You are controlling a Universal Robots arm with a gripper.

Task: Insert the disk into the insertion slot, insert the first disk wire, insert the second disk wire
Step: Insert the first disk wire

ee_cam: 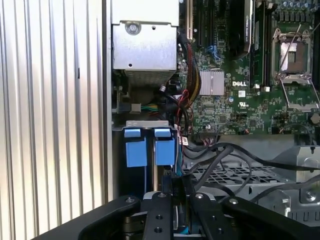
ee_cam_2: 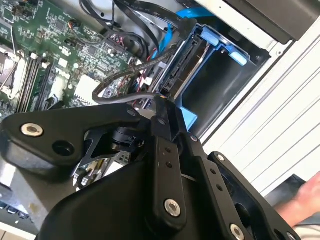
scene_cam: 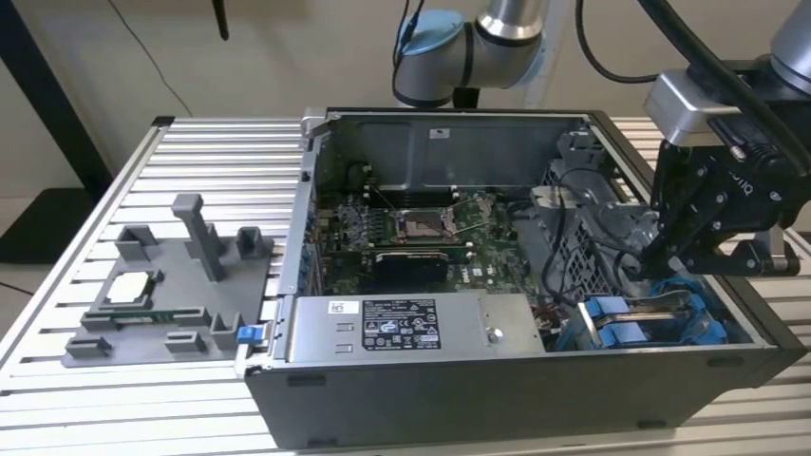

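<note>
Fingers of my gripper pinch together on one black wire beside one disk; two blue tabs ahead.

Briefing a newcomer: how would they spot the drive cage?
Find the open PC case. Its near corner on the exterior view's right, beside the white-stickered grey box, holds the drive cage. Bright blue plastic fittings set it apart from its neighbours.

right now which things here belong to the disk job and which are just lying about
Job: gripper, disk, slot, black wire.
Lying about: power supply, motherboard, grey tray, chip.
</note>
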